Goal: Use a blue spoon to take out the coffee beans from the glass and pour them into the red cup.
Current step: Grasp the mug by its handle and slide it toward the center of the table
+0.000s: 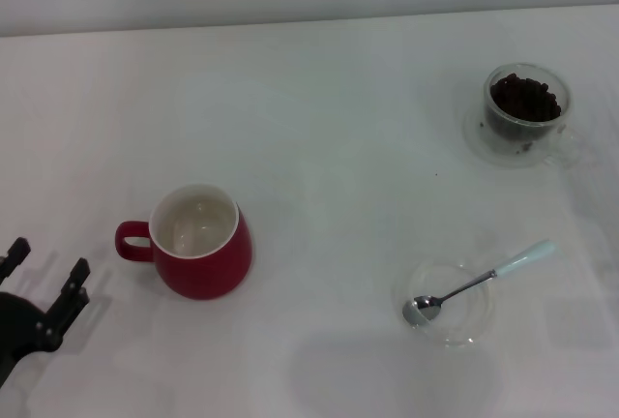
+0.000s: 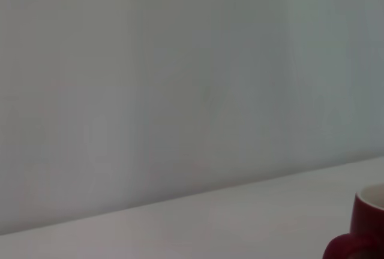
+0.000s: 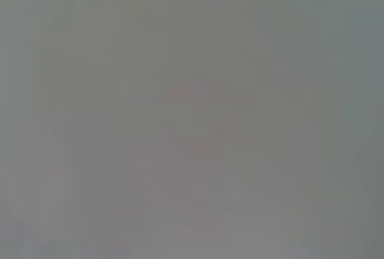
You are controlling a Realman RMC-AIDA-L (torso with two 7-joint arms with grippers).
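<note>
Unmarked red cup (image 1: 201,242) (plain white inside)

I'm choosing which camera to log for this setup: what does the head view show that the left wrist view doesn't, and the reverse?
Only the head view shows the blue spoon lying with its bowl in a shallow glass dish, the glass filled with coffee beans at the far right, and the left claw, open, low at the table's left edge. The left wrist view shows much more of the tall pale wall behind the table. Both share the red cup, which the wrist view only catches at its edge, and the white table. The right claw appears in neither.
</note>
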